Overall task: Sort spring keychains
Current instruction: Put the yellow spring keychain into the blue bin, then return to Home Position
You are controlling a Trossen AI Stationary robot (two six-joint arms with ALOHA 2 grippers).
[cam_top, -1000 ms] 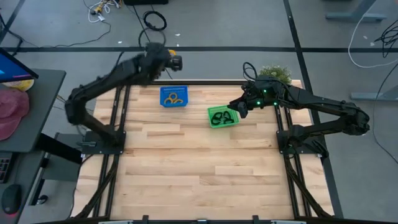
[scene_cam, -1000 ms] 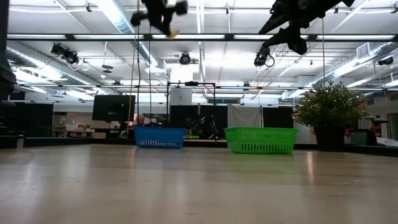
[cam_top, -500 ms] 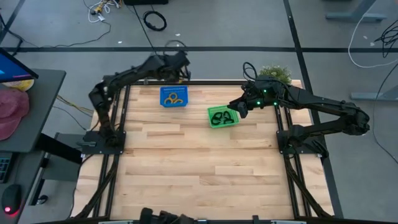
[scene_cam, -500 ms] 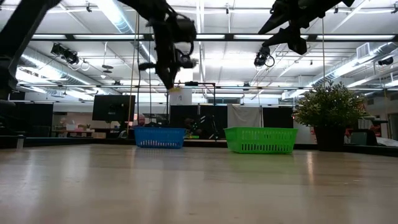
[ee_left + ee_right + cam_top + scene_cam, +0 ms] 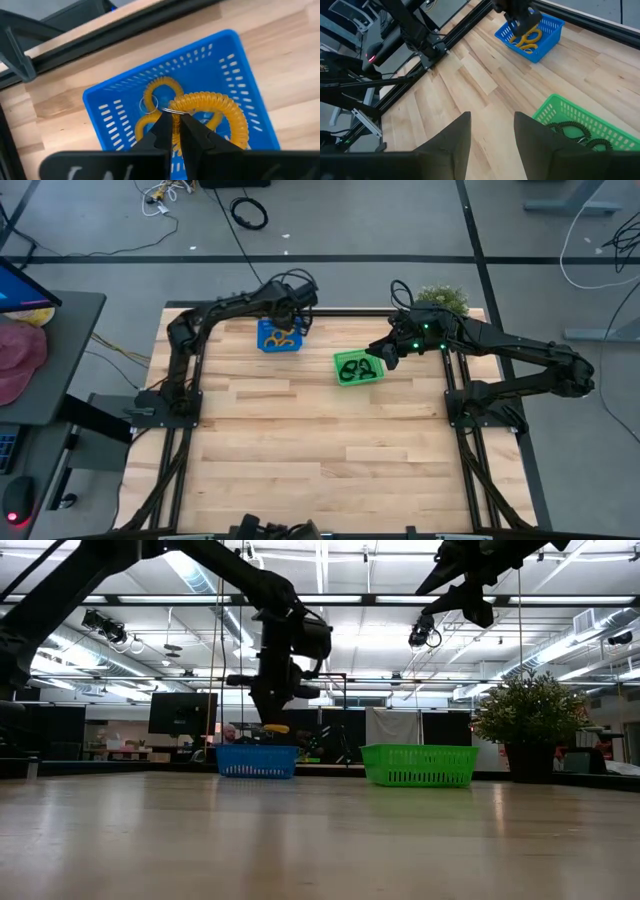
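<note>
My left gripper (image 5: pixel 172 131) is pinched tight on an orange spring keychain (image 5: pixel 215 112) above the blue basket (image 5: pixel 240 55) at upper centre. My right gripper (image 5: pixel 380 356) hangs released over the green basket (image 5: pixel 345 375) of black spring keychains (image 5: pixel 358 367).

My overhead camera looks down at a slant on the whole table (image 5: pixel 300 440). My low one sits at tabletop height, facing level across to the blue basket (image 5: pixel 256 761) and green basket (image 5: pixel 419 764), which the overhead also catches. My left wrist camera hangs close above the blue basket, looking down into it. My right wrist camera looks from farther off, taking in both baskets.
</note>
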